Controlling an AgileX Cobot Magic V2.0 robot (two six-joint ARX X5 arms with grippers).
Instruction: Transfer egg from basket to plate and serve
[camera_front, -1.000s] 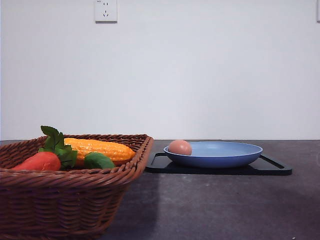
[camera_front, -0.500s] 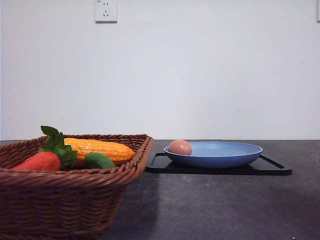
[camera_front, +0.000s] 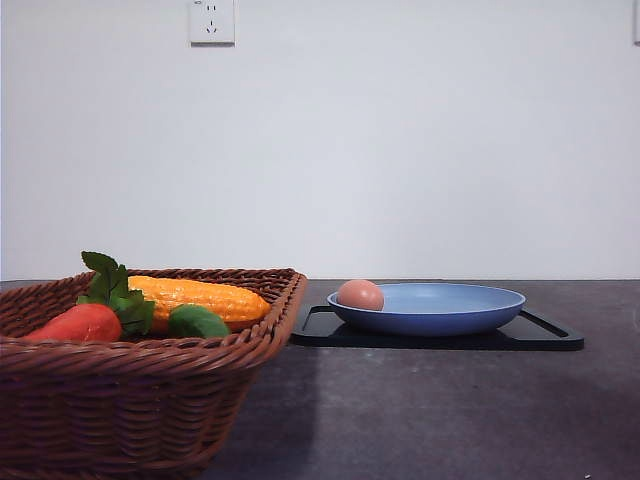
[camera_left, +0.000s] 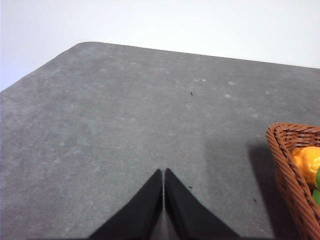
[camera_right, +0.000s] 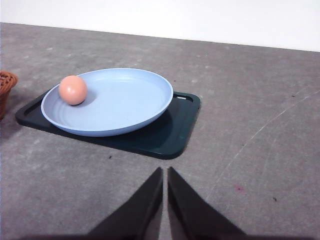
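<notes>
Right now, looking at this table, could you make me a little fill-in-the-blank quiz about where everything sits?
1. The egg lies on the light-blue ____.
2. The plate stands on a flat black ____.
3. The corn, the carrot and the green vegetable lie in the wicker ____.
4. The fingers of the right gripper and of the left gripper are pressed together, so both grippers are ____.

Missing words: plate; tray; basket; shut
</notes>
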